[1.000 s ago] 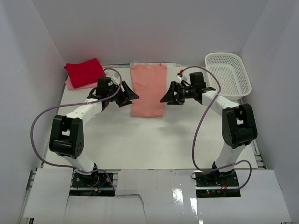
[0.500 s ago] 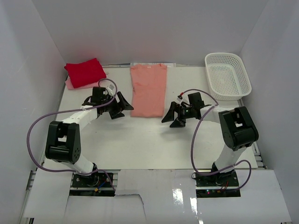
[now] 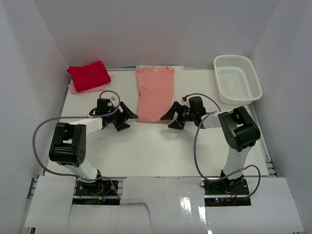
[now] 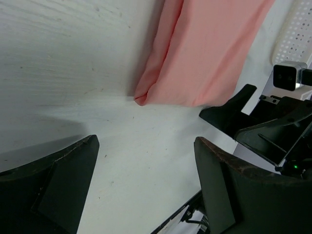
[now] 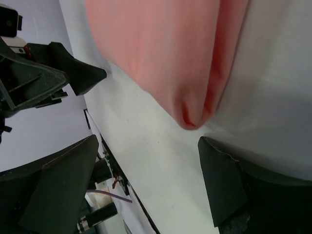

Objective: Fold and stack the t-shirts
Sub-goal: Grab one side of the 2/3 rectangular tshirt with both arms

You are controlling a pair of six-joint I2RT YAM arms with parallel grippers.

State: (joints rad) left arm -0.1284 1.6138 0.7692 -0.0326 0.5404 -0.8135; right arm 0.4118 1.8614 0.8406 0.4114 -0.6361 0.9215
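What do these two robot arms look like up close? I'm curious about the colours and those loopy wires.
The left arm and right arm are built from white tube-like links joined by chunky black joints. The left gripper and right gripper are black, each with two wedge-shaped fingers, scuffed along their edges. A thin purple cable loops loosely along each arm.

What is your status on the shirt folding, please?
Left gripper, right gripper open, empty, short of salmon shirt near corners. It lies flat, folded lengthwise. Red shirt folded atop pink shirt, far left. Basket far right, clear of work.
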